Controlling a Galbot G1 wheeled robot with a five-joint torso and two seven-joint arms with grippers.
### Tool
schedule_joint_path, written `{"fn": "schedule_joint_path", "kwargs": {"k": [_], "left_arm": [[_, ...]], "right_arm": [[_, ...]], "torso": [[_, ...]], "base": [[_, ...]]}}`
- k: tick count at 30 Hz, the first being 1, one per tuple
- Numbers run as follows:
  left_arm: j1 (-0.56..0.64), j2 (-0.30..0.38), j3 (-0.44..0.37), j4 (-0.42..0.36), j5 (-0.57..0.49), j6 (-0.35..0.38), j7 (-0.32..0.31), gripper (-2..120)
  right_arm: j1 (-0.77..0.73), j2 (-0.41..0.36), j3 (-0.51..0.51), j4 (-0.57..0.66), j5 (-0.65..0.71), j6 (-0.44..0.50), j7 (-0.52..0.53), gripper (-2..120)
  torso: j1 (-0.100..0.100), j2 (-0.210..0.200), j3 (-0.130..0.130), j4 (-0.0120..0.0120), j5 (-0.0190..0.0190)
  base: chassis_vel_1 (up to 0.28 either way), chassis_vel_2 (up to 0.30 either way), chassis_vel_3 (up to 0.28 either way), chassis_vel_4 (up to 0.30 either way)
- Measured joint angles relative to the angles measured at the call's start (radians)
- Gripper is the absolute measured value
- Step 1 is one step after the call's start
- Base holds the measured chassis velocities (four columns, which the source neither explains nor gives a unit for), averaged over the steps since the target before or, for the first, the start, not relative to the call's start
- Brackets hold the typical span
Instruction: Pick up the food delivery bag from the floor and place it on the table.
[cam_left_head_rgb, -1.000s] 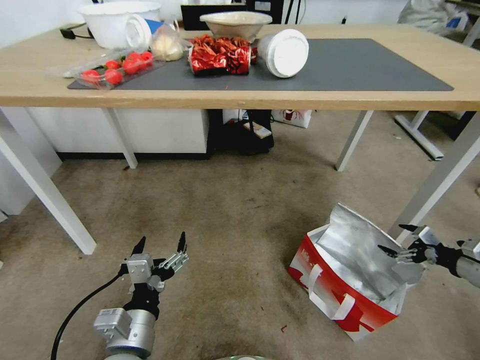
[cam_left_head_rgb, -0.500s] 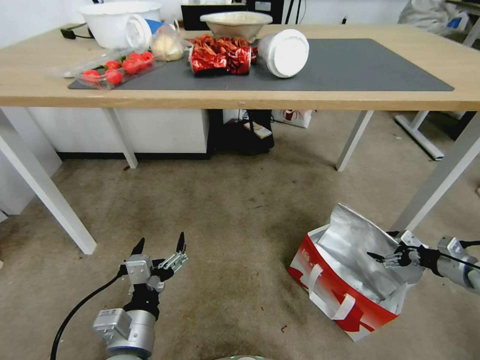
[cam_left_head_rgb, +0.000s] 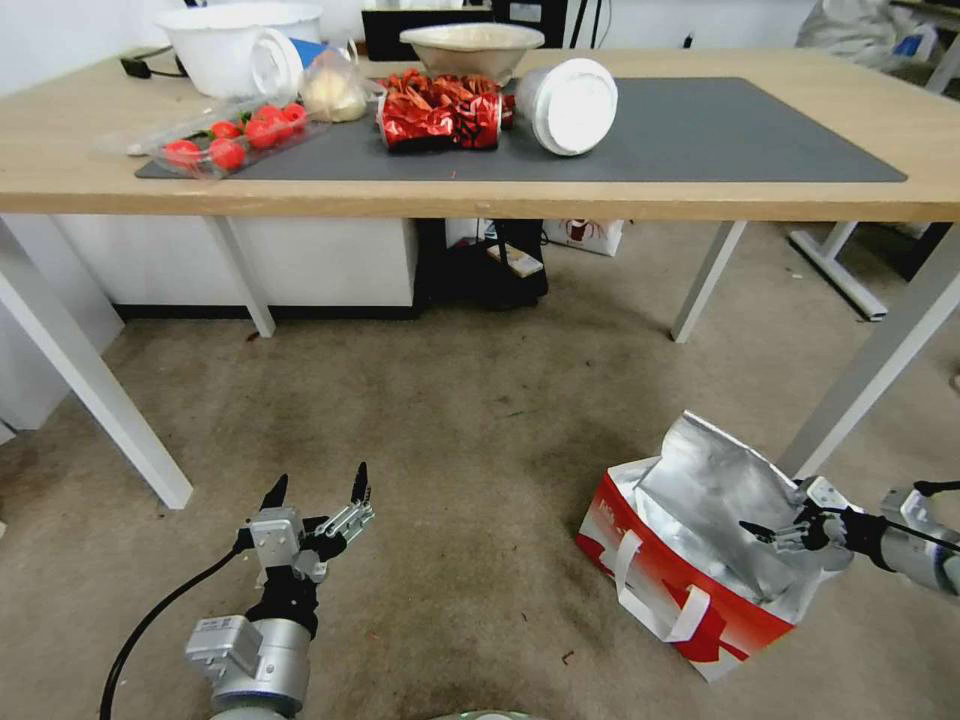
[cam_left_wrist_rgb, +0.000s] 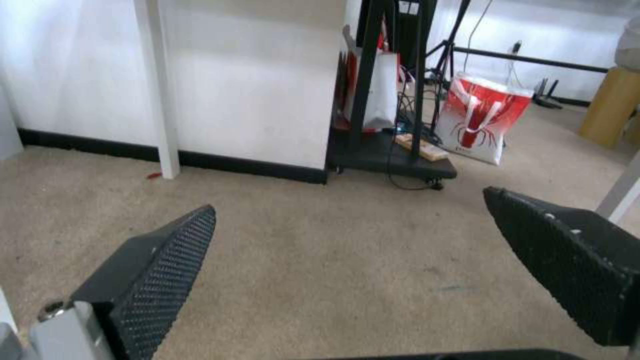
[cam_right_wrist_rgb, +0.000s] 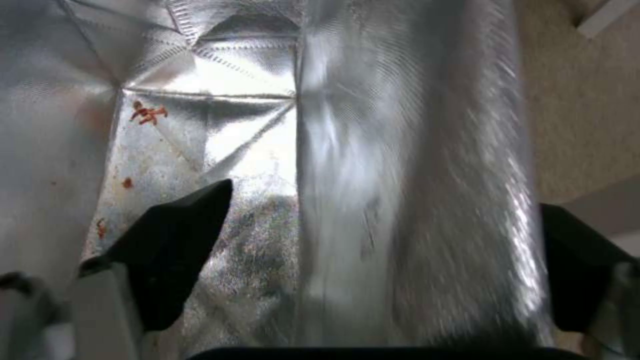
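I see the food delivery bag (cam_left_head_rgb: 690, 560) standing open on the floor (cam_left_head_rgb: 450, 430), just beside the table's (cam_left_head_rgb: 500, 195) near right leg, its silver foil lining facing up and one tall foil wall rising at the back. My right gripper (cam_left_head_rgb: 785, 520) reaches in from the bag's right side, at the upper edge of that foil wall; in the right wrist view its two dark fingers (cam_right_wrist_rgb: 173, 240) are spread wide with the foil wall (cam_right_wrist_rgb: 400, 175) between them, one finger inside the bag's mouth and the other on the outer side, not yet clenched on it. I can make out small reddish stains on the lining at the bottom of the bag. My left gripper (cam_left_head_rgb: 318, 490) hovers low over the floor, well to the left of the bag, fingers released and holding nothing; the left wrist view shows bare carpet between its pads (cam_left_wrist_rgb: 167, 265). On the table above sit a grey mat (cam_left_head_rgb: 700, 130), bowls and red packets.
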Motion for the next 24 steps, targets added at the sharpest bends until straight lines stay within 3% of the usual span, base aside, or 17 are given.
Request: {"fn": "schedule_joint_path", "kwargs": {"k": [6,9,17,24], "left_arm": [[0.001,0.002,-0.001,-0.006,-0.001,-0.004,-0.002,100],[0.001,0.002,-0.001,-0.007,-0.001,-0.005,-0.002,100],[0.005,0.000,-0.003,-0.012,0.000,-0.016,-0.005,100],[0.009,-0.002,-0.004,-0.017,0.003,-0.018,-0.004,100]], "right_arm": [[-0.016,-0.001,0.012,0.014,0.004,0.000,-0.003,61],[-0.016,-0.001,0.012,0.015,0.004,0.000,-0.003,56],[-0.020,-0.004,0.019,0.017,0.010,-0.001,-0.004,21],[-0.024,-0.002,0.020,0.018,0.011,-0.001,-0.003,0]], "torso": [[0.000,0.000,0.000,0.0001,0.0000],[0.000,0.000,0.000,0.0002,0.0000],[0.000,0.000,0.000,0.0002,-0.0001],[0.000,0.000,0.000,0.0001,0.0000]], "base": [[0.000,0.000,0.000,0.000],[0.000,0.000,0.000,0.000],[0.000,0.000,0.000,0.000],[0.000,0.000,0.000,0.000]]}}
